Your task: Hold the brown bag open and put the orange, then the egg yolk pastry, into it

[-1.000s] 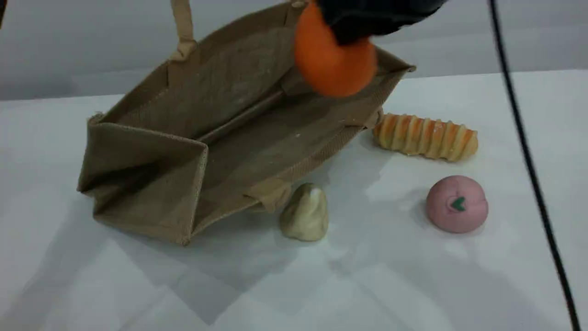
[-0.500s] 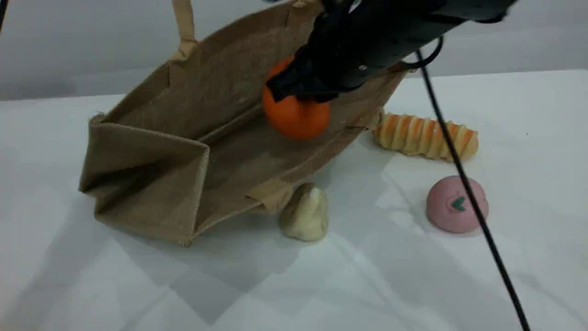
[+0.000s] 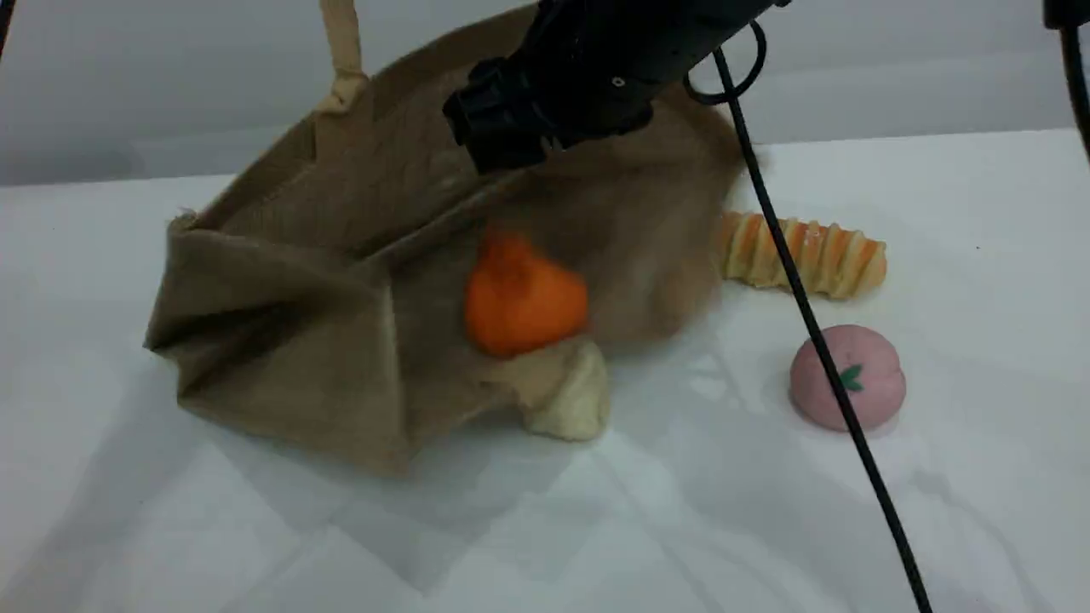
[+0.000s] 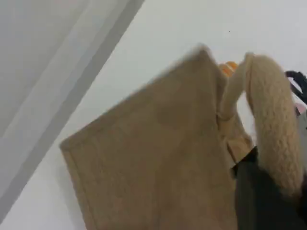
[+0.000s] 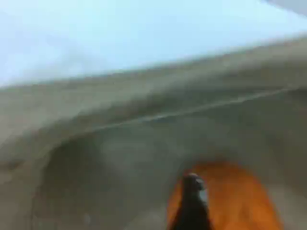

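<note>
Two arms share the work over a white table, and only the right one shows in the scene view. The brown bag, a large tan jute tote with rope-like loop handles, lies with its mouth turned toward the camera, its cloth smeared by motion blur. One handle rises straight off the top edge of the picture. In the left wrist view that thick loop runs down into the dark tip of the left gripper, whose jaws are pressed together on it. The orange, a bright knob-topped fruit, sits inside the bag close to the near rim, just released by the black right gripper that hangs above it. The right wrist view shows one dark fingertip with the fruit blurred beyond it. The gripper holds nothing, though how wide its jaws stand I cannot tell. The bag's sagging front edge touches the egg yolk pastry, a small pale cream lumpy mound just outside the mouth. To the right the bag's edge is blurred and lies close to a long orange-striped twisted bread. A round pink bun with a green leaf mark sits nearer the camera, crossed by a black cable. Broad white tabletop lies in front of the pastry and bun.
</note>
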Action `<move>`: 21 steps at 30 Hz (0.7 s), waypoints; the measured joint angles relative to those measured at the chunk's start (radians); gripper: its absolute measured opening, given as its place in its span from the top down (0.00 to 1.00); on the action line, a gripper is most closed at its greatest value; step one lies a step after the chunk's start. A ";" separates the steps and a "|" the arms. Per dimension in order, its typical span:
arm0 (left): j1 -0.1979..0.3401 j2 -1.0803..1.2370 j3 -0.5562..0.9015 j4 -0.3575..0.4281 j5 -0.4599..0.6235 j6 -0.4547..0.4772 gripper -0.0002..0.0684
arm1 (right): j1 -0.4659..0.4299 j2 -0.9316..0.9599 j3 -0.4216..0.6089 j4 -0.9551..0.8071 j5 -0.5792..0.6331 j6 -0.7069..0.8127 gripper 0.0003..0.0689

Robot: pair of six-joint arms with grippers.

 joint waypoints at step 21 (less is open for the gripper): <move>0.092 0.000 -0.086 -0.006 0.006 -0.080 0.88 | -0.002 -0.174 0.000 -0.080 0.370 -0.002 0.18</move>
